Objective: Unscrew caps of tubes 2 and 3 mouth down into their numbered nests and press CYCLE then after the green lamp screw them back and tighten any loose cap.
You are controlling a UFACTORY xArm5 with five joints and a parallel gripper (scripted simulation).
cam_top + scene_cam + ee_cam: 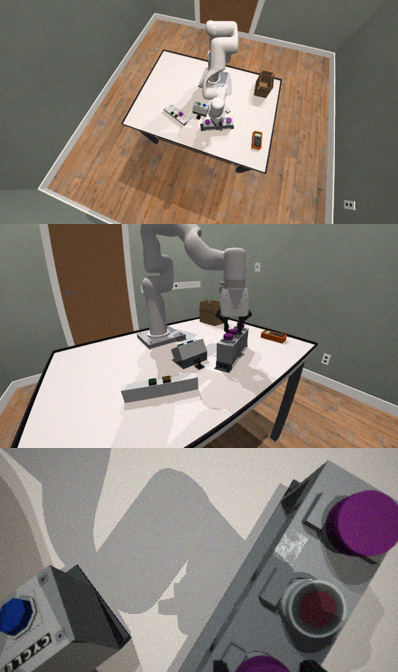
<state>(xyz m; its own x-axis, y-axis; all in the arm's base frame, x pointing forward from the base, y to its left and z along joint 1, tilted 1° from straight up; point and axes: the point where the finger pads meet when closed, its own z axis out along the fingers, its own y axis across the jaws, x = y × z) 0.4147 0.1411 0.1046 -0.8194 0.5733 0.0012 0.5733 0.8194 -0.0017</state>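
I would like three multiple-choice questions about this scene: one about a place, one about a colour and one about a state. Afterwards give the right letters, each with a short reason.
1. Where does the one purple cap that is off the station lie?
A. In a nest of the cap tray
B. On top of the key housing
C. Inside the cardboard box

2. What colour is the key marked CYCLE?
A. Green
B. Orange
C. Blue

3. In the wrist view, in what state is the tube between the two capped ones?
A. Capped
B. Open, with dark red liquid inside
C. Lying on its side

Answers:
1. A: the top view shows the purple cap in the cap tray.
2. C: the CYCLE key is blue.
3. B: the tube stands with no cap.
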